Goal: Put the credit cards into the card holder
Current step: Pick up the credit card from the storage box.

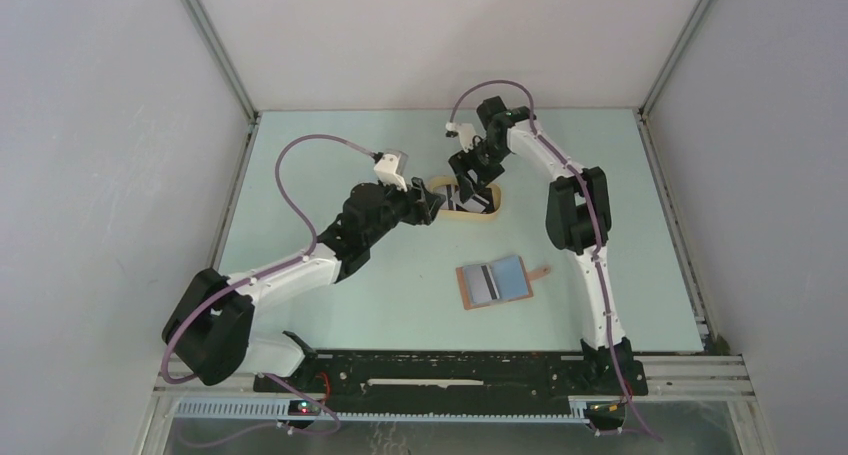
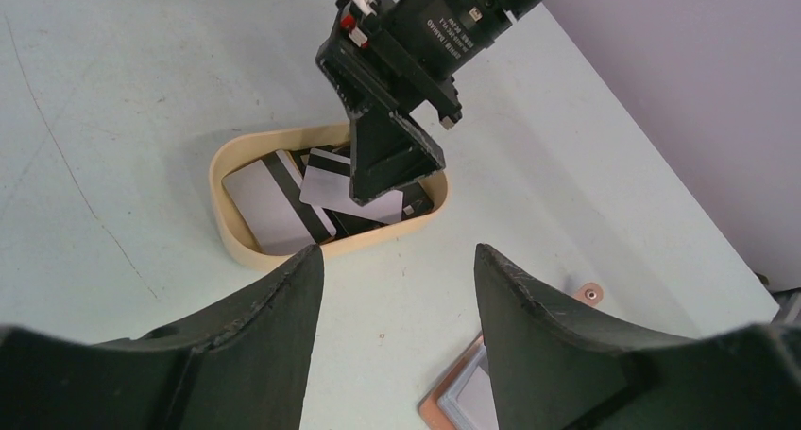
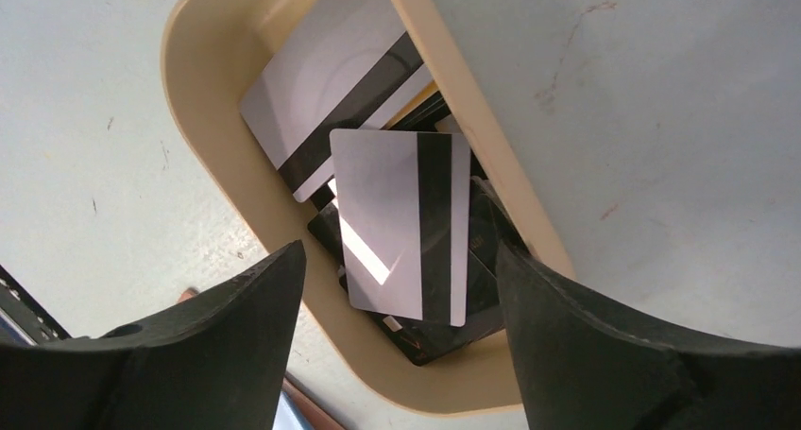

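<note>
The card holder (image 1: 495, 280) lies open on the table, light blue pockets up and snap tab to the right; a striped card (image 1: 481, 284) shows in its left half. Several credit cards lie heaped in a beige oval tray (image 3: 217, 165): a whitish card with a dark stripe (image 3: 378, 222) on top, another whitish one (image 3: 321, 90) to its left, and black ones (image 3: 472, 326) beneath. My right gripper (image 3: 399, 252) hangs open just above the top card, its fingers wider than the card. My left gripper (image 2: 397, 260) is open and empty over bare table beside the tray (image 2: 227, 222).
The tray (image 1: 470, 200) stands at mid-table, behind the card holder. Both arms crowd around it, and the right gripper (image 2: 387, 156) shows large in the left wrist view. A corner of the card holder (image 2: 453, 402) shows at the bottom of that view. Grey walls enclose the table.
</note>
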`<state>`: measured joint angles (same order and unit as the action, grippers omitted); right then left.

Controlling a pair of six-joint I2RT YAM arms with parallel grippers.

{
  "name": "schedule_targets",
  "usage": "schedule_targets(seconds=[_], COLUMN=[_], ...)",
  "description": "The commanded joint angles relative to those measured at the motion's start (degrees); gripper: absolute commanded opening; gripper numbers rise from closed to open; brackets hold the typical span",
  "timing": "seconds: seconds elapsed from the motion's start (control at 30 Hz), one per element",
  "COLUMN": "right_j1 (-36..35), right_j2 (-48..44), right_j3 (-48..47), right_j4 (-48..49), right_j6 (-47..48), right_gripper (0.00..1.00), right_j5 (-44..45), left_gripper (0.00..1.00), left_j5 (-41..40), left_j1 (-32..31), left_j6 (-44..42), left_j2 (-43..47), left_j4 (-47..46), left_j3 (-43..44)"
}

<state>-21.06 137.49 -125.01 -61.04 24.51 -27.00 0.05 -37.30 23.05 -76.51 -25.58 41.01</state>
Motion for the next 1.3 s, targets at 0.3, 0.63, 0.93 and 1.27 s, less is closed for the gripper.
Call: schedule_targets(seconds=[0.3,0.63,0.93,1.27], right_j1=[-3.92,-6.00,-5.66,-5.07], right_j2=[0.48,-1.27,-3.90,-9.84], right_j3=[2.34,9.37,11.50,15.64], right_j4=[2.25,7.73,9.79,13.88], right_j6=[2.06,2.91,3.04,3.28], right_gripper=[0.86,0.70,0.51,0.32], right_j5=[11.74,19.25,18.05,14.68], left_gripper=[0.65,0.65,0.65,0.65], left_j5=[-0.49,-0.49,-0.49,-0.49], left_j1=[0.29,0.21,0.21,0.22], left_j6=[0.33,0.31,0.33,0.37], left_j2=[1.77,2.09,2.33,2.42], left_j4=[-3.51,-3.84,-4.11,-4.37], left_j3=[-0.58,-0.98,-1.33,-1.46])
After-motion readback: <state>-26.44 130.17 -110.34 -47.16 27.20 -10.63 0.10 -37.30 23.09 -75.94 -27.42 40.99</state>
